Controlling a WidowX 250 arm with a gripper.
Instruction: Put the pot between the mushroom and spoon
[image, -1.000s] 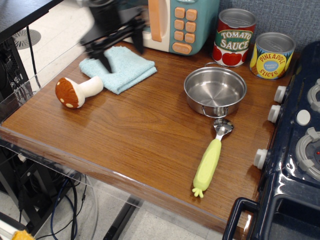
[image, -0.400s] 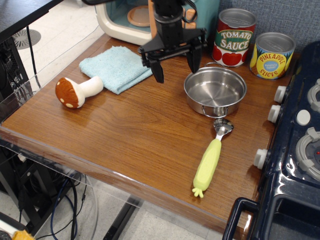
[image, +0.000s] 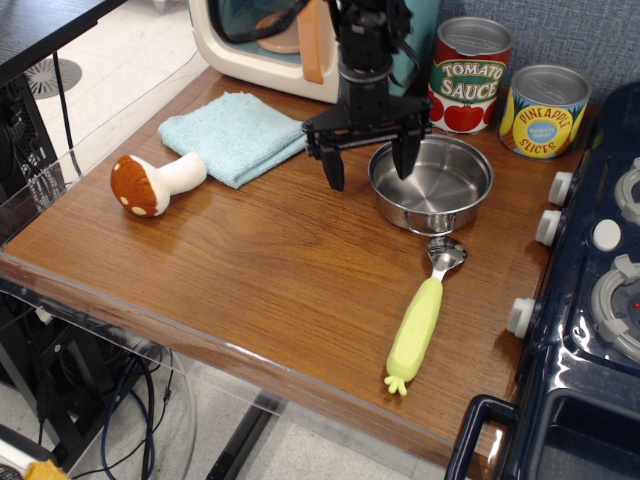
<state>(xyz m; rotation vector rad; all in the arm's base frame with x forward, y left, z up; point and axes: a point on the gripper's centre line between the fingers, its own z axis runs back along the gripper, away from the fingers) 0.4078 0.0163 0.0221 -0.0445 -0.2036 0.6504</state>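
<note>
The shiny steel pot sits on the wooden table at the back right, its near loop handle toward the spoon. The spoon, silver bowl and lime-green handle, lies just in front of the pot, its bowl almost touching it. The plush mushroom, brown spotted cap and cream stem, lies on its side at the left. My gripper is open and points down over the pot's left rim: one finger is outside the rim to the left, the other over the pot's inside.
A light-blue folded cloth lies behind the mushroom. A toy microwave stands at the back. A tomato sauce can and a pineapple can stand behind the pot. A toy stove borders the right. The table's front edge is near.
My gripper has swept from the back left, above the cloth, rightward and down to the pot's left rim. The pot, spoon and mushroom have not moved.
</note>
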